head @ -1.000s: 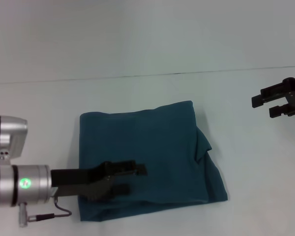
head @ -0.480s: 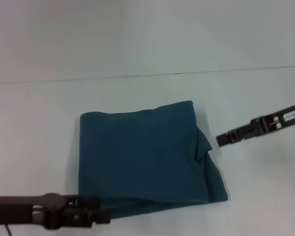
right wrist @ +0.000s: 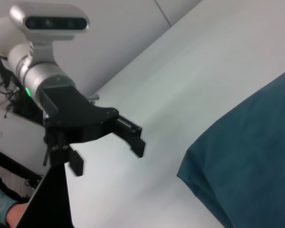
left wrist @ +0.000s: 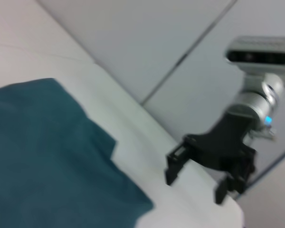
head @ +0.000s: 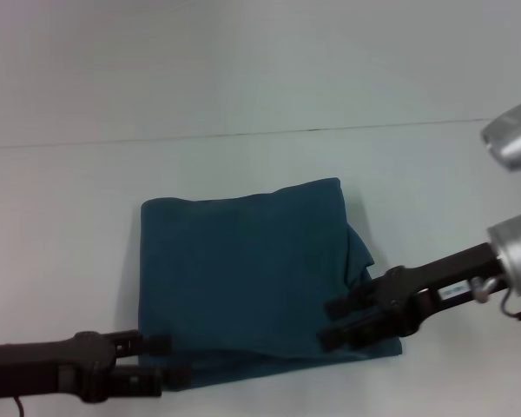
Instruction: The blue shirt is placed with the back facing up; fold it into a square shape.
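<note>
Blue shirt (head: 252, 278) between left gripper (head: 172, 360) and right gripper (head: 333, 321).

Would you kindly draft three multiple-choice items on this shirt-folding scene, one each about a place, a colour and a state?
1. Where is the right gripper in the head view?
A. Over the blue shirt's near right corner
B. Past the shirt's far edge
C. Off the table's left side

2. What colour is the blue shirt?
A. Bright red
B. Dark teal-blue
C. White

3. In what state are the fingers of the left gripper?
A. Clamped on a sleeve
B. Hidden under the cloth
C. Open, with nothing between them

Answers:
1. A, since the head view shows its black fingers above the shirt's near right corner.
2. B, since the folded cloth is plainly dark teal-blue against the pale table.
3. C, since the right wrist view shows the two fingers spread apart and empty, near the shirt's near left corner.
</note>
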Robot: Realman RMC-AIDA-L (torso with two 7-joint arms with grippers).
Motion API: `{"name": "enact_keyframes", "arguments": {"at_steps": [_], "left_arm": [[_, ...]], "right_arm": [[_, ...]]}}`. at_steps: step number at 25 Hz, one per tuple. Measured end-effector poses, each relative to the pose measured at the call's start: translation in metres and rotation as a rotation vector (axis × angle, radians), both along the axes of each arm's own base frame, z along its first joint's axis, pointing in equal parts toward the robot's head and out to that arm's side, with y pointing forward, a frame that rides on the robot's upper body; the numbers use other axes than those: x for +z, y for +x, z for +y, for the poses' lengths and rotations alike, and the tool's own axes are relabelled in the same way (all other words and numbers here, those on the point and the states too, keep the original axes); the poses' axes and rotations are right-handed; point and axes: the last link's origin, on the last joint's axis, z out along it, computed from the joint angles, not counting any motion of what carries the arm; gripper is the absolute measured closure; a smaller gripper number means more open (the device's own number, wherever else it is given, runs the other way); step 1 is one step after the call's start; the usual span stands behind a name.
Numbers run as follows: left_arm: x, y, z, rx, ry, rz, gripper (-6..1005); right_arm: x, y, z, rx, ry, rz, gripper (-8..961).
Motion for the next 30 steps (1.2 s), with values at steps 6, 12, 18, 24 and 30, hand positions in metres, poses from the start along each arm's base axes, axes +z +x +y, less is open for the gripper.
{"name": "enact_keyframes", "arguments": {"at_steps": [6, 12, 18, 24, 30], "left_arm": [[-0.007, -0.004, 0.011, 0.082, 0.029, 0.029, 80], [-0.01, -0.003, 0.013, 0.066, 0.032, 0.042, 80], [-0.014, -0.001, 0.015, 0.038, 0.028, 0.067, 80], [-0.016, 0.0, 0.015, -0.013, 0.044, 0.088, 80], [-0.016, 0.0, 0.015, -0.014, 0.045, 0.089, 80]], "right_arm": [[-0.022, -0.004, -0.003, 0.0, 0.0, 0.019, 209], [-0.022, -0.002, -0.004, -0.009, -0.003, 0.023, 209], [-0.021, 0.0, -0.006, -0.016, -0.007, 0.02, 209], [-0.021, 0.0, -0.006, -0.017, -0.008, 0.021, 209], [-0.02, 0.0, -0.006, -0.018, -0.007, 0.021, 209]]}}
